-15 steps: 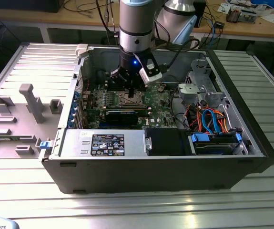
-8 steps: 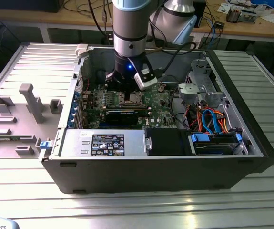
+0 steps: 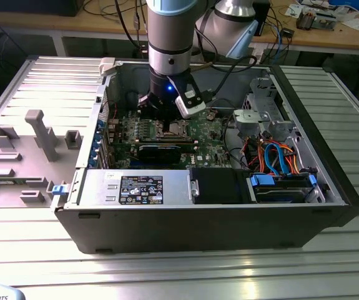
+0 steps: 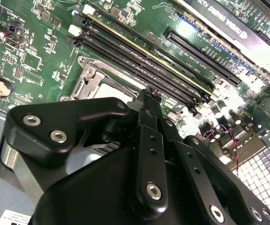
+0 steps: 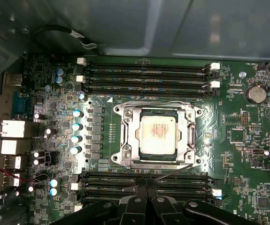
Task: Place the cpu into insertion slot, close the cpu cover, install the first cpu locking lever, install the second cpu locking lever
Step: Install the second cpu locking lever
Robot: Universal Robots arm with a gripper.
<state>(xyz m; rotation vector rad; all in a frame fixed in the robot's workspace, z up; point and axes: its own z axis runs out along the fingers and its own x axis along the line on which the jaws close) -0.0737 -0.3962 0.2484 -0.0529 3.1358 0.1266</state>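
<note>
Ribbed grey metal counter (image 3: pixel 185 269) carries an open black computer case (image 3: pixel 229 225), with a cluttered wooden workbench (image 3: pixel 329 34) behind it at 12 o'clock.

Inside the case, the cpu (image 5: pixel 158 133) lies flat in the insertion slot (image 5: pixel 158 158), its pale metal top facing up. The cpu cover (image 5: pixel 189 133) is down around it, a silvery frame whose square window shows the chip. Thin wire locking levers (image 5: pixel 172 169) run along the frame's edges; whether they are latched cannot be told. In the second wrist view a corner of the cover (image 4: pixel 90 84) shows beyond the jaws.

The socket sits on the green motherboard (image 5: pixel 243 150), between two banks of long black memory slots (image 5: pixel 146 77), one on each side of it. A round coin battery (image 5: pixel 256 93) lies on the board well apart from the socket, and a row of small capacitors (image 5: pixel 77 138) stands beside it on the opposite side.

The gripper (image 5: pixel 146 190) hangs over the memory slots just beside the socket, its black jaws pressed together with nothing between them; in the second wrist view its tip (image 4: pixel 149 93) points at the cover's edge. In the exterior view the arm (image 3: pixel 170 37) comes down into the case from 12 o'clock, above the board. A black graphics card (image 3: pixel 160 152) lies at 6 o'clock of the socket, and blue and orange cables (image 3: pixel 276 159) sit at 3 o'clock. A grey fixture plate (image 3: pixel 23 150) lies on the counter at 9 o'clock of the case.
</note>
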